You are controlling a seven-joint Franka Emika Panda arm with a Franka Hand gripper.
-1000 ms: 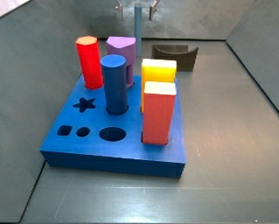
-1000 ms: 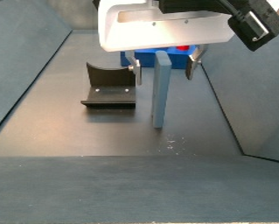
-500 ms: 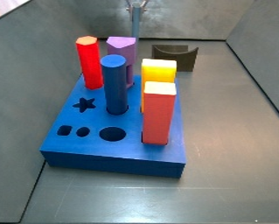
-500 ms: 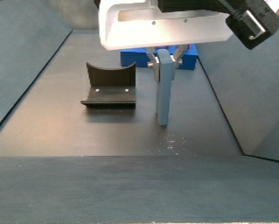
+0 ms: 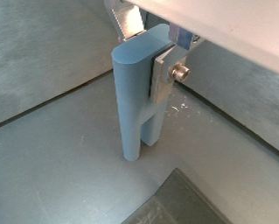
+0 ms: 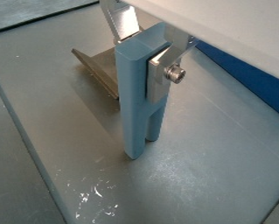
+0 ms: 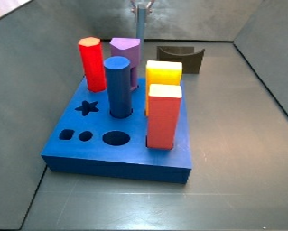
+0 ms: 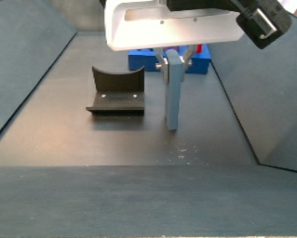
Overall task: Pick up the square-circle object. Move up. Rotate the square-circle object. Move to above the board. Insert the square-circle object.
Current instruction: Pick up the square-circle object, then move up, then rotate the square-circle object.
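Beside the fixture point(image 8: 114, 91), claw point(image 8: 174, 61) pinches upright square-circle object point(image 8: 173, 93) near its top, legs on floor.

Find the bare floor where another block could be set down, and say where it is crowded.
Free: floor in front of the board. Also between the fixture and the nearer edge. Crowded: the board's pegs, and around the claw holding the square-circle object.

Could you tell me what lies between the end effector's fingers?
The tall pale grey-blue block, upright, sits clamped between the end effector fingers in both wrist views.
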